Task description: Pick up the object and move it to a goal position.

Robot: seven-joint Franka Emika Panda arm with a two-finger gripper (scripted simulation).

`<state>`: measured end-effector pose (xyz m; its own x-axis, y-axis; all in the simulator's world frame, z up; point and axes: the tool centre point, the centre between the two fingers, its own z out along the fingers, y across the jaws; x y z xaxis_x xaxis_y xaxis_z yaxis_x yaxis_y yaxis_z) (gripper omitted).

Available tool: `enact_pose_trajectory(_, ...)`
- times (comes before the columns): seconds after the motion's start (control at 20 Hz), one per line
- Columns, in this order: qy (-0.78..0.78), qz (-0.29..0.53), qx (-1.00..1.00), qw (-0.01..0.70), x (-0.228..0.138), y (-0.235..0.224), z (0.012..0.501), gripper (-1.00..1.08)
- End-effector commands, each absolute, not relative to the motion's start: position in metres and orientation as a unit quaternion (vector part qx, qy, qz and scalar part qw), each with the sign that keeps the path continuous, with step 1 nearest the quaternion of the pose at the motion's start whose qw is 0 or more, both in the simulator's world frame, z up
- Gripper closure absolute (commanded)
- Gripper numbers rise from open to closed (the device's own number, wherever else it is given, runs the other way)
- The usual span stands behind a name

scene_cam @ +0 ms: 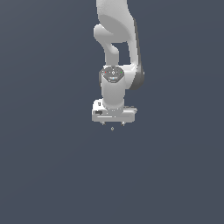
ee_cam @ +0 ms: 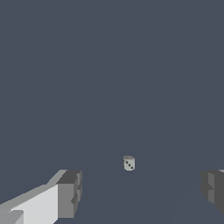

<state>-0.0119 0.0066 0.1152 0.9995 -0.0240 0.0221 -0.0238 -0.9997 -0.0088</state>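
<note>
pale grey object (ee_cam: 128,163) with dark dots; white gripper (scene_cam: 113,124).

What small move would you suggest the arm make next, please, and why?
Probably lower the pincer straight down. Its fingers stand wide apart, and the object lies between and just below them, untouched, so descending should bracket it for closing.

Tiny pale grey object (ee_cam: 128,163), dark-dotted

One arm (scene_cam: 116,57); one gripper (scene_cam: 113,124); one object (ee_cam: 128,163)
</note>
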Motion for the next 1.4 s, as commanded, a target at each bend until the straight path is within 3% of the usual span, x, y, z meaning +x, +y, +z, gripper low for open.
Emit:
enact_pose_trajectory(0.0,0.013,-0.007,-1.000,0.003,-0.021,0.005,0.096,-0.92)
enact_pose_trajectory(0.45,0.016,0.000,-1.000,0.000,-0.041,0.003,0.060,-0.92)
enact_pose_trajectory(1.35,0.016,0.000,-1.000,0.000,-0.042,0.002,0.011,-0.92)
